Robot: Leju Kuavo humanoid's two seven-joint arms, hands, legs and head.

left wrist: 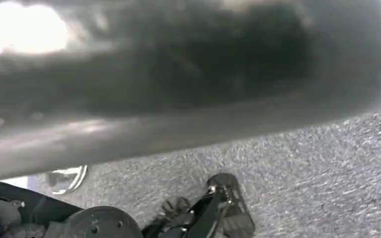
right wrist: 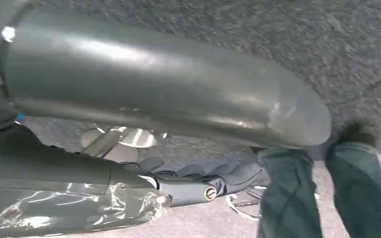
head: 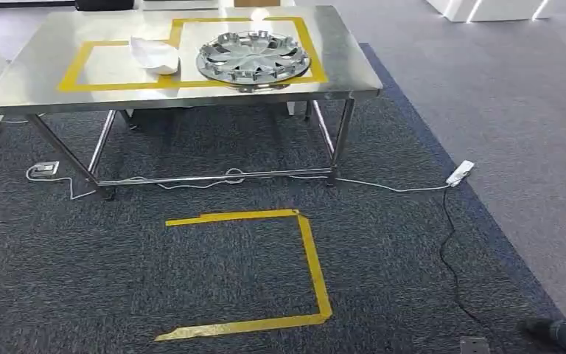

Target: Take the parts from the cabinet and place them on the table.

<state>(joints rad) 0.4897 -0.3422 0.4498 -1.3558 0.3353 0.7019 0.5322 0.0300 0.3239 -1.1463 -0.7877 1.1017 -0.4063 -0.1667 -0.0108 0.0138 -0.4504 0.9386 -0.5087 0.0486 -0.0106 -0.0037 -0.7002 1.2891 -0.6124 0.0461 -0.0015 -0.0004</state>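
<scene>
A silver wheel cover (head: 253, 57) lies inside the right yellow-taped box on the steel table (head: 37, 81) ahead of me. A white moulded part (head: 155, 54) sits just to its left, on the tape line between the two boxes. Both my arms hang down over the carpet. My right hand (right wrist: 203, 184) has its dark fingers loosely stretched out and holds nothing. My left hand (left wrist: 206, 210) is seen low over the grey carpet, its fingers apart with nothing between them.
A yellow tape outline (head: 313, 258) marks the carpet in front of the table. A white power strip (head: 460, 172) and its cable lie at the table's right, and a floor socket (head: 44, 169) at its left. A person's legs (right wrist: 362, 198) stand close on my right, a shoe (head: 560, 332) showing.
</scene>
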